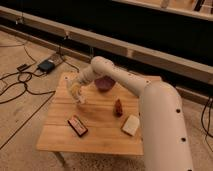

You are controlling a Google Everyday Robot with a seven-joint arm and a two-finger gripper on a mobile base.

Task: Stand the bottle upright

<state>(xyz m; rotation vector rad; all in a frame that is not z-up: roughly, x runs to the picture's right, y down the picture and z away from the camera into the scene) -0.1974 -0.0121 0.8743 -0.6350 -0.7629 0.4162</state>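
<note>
Your claw (74,86) at the worktop's (100,136) ten o'clock, by the bottle (80,96), grip state you cannot tell

Dim warm light bathes the gripper (75,91) over the table's (102,132) left.

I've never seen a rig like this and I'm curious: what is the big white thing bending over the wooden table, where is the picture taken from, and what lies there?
The white thing is a robot arm ending in a two-finger gripper. A single camera looks down on the scene from above. The gripper is at the picture's left side of the wooden table, right at a small clear bottle; whether it actually holds it, I cannot tell. Also on the table are a purple bowl, a small dark reddish-brown object, a flat red-and-black box and a pale block. Cables lie on the floor.
</note>
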